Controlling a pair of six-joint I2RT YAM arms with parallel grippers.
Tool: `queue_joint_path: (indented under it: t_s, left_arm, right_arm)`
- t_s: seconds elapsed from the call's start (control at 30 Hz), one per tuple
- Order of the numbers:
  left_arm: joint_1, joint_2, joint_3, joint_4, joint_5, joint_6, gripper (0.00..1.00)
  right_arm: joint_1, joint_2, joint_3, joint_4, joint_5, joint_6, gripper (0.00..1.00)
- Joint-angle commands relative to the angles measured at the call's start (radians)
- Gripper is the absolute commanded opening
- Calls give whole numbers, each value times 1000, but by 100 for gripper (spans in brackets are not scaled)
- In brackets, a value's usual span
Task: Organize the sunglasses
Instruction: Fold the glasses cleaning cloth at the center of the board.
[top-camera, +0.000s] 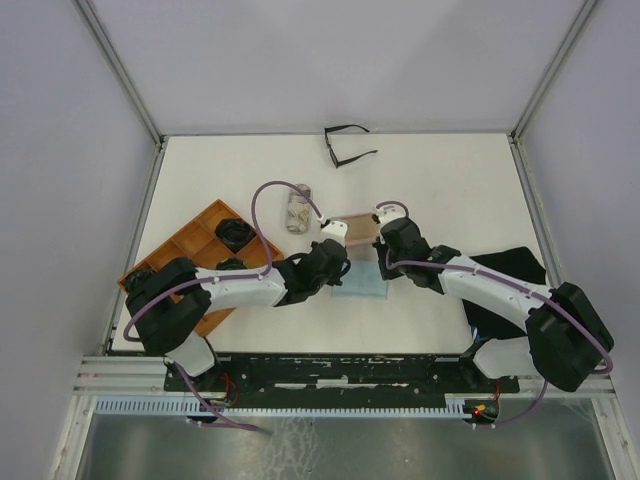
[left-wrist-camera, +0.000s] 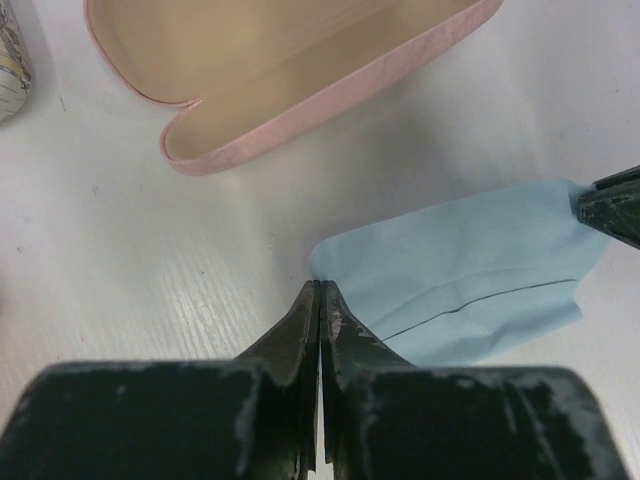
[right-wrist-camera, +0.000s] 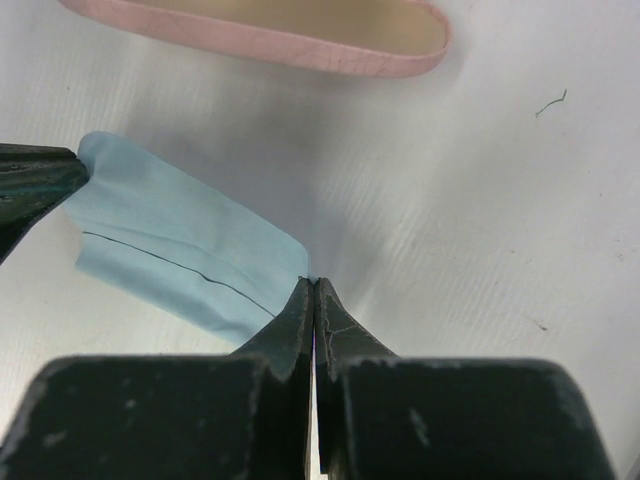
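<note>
One pair of sunglasses (top-camera: 348, 145) with a thin black frame lies open at the table's far edge. At least three dark pairs (top-camera: 236, 232) (top-camera: 232, 264) sit in compartments of the brown tray (top-camera: 190, 240) at the left. My left gripper (top-camera: 342, 268) (left-wrist-camera: 320, 286) is shut, pinching one corner of the light-blue cloth (left-wrist-camera: 470, 260). My right gripper (top-camera: 384, 264) (right-wrist-camera: 314, 282) is shut, pinching the opposite corner of the cloth (right-wrist-camera: 170, 240). The folded cloth hangs between them just above the table. Each wrist view shows the other gripper's fingertips (left-wrist-camera: 612, 205) (right-wrist-camera: 35, 180) on the cloth.
An open pink case (top-camera: 352, 228) (left-wrist-camera: 290, 70) (right-wrist-camera: 290, 40) lies just beyond the cloth. A patterned case (top-camera: 298, 208) lies to its left. A black cloth-like thing (top-camera: 510, 275) lies under the right arm. The tray reaches the table's left edge.
</note>
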Motion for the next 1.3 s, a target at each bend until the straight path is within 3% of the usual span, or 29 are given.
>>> queue_joint_path:
  t_s: [0.0,0.33,0.67,0.9,1.27]
  left_arm:
    - [7,-38,19,69,2,73,3]
    - [16,-123,14,82,45,99,3]
    - [-48,-287,44,-62,16,124,3]
    - [-131,-371,44,-171,-31,52,3]
    - [-233,-481,-106,-218,-20,-112,3]
  right_arm:
    - [-6,-43,30,54,40,-16,0]
    - [-6,-118,71,-7,-27,-47,0]
    - [-2,-212,148,-151,-191,-25,0]
    - [24,-287,160,-255,-298,22,0]
    - [80,-352,36,-296,-438,131,0]
